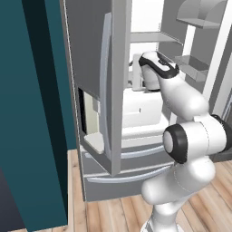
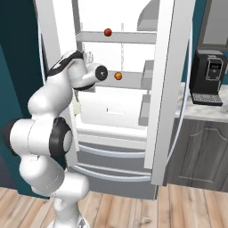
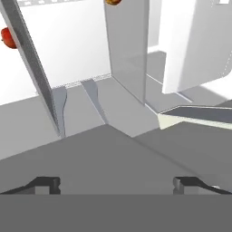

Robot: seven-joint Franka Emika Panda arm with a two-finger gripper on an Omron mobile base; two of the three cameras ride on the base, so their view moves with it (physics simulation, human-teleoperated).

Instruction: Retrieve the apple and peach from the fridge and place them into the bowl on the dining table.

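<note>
Inside fridge, tool wide, empty, apple above peach, shelf edges apart.

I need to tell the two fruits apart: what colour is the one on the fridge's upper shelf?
Red; the apple shows best in the right base view.

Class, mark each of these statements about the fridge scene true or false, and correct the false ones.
1. The fridge doors stand open. True.
2. The apple sits on a higher shelf than the peach. True.
3. The gripper holds the peach. False: its jaws are open and empty.
4. A black coffee machine stands on the counter beside the fridge. True.
5. The apple lies on the floor. False: it sits on a fridge shelf.
</note>
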